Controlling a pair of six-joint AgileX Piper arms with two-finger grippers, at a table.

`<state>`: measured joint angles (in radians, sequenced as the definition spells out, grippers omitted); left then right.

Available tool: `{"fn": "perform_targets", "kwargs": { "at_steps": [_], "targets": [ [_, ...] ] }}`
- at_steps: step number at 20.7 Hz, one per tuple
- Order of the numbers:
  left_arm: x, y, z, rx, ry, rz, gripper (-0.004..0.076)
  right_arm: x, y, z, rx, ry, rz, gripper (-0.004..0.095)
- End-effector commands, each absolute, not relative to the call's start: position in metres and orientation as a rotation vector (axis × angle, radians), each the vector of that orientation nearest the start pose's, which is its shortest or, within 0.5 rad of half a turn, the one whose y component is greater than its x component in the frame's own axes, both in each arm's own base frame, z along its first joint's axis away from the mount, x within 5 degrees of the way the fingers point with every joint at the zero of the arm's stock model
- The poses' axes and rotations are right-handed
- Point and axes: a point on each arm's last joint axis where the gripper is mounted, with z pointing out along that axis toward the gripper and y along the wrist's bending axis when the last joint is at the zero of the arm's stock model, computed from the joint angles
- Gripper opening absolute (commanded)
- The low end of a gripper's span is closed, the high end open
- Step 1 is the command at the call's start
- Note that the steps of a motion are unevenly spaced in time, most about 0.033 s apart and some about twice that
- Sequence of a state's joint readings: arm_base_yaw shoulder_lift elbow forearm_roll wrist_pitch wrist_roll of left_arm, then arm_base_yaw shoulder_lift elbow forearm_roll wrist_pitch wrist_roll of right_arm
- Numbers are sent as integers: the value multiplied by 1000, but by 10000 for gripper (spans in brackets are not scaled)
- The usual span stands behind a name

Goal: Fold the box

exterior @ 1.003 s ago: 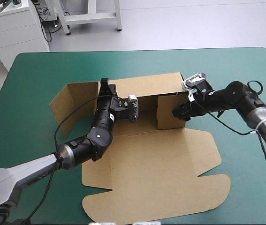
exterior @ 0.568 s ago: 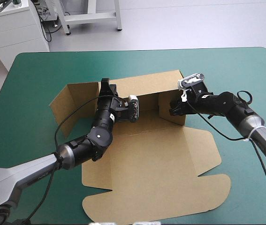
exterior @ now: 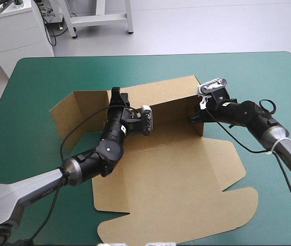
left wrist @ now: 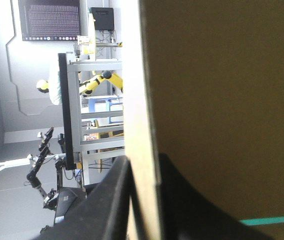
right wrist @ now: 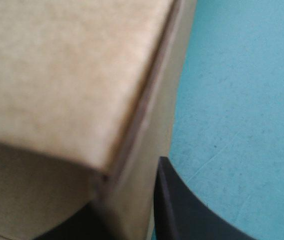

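- Left gripper (left wrist: 143, 162) is letting go of the raised rear wall of the brown box (exterior: 171, 179).
- Right gripper (exterior: 193, 119) is clamped on its right-hand wall.
- Box is set mid-table on the teal-green cover (exterior: 42, 82), lid flat.

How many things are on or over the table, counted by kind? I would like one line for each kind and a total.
Brown box: 1
Black grippers: 2, the left gripper and the right gripper
Total: 3
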<state>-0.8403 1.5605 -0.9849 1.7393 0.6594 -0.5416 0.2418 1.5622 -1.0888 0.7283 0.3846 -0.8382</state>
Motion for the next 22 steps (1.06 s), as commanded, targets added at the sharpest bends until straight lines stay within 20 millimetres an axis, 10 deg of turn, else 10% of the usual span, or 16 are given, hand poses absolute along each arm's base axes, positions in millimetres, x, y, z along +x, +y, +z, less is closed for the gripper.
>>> {"fn": "perform_targets", "kwargs": {
  "at_steps": [1, 16, 20, 22],
  "targets": [
    [261, -218, 296, 1373, 1302, 826, 340, 327, 107, 305, -489, 2076, 375, -23],
    [198, -255, 312, 1227, 1197, 1009, 355, 389, 108, 318, -365, 1997, 346, -23],
    [189, -263, 312, 1451, 1188, 1048, -8, 389, 106, 317, -382, 2023, 364, -23],
    [191, -265, 317, 1538, 1289, 975, -8, 388, 106, 316, -398, 2031, 364, -23]
  ]
}}
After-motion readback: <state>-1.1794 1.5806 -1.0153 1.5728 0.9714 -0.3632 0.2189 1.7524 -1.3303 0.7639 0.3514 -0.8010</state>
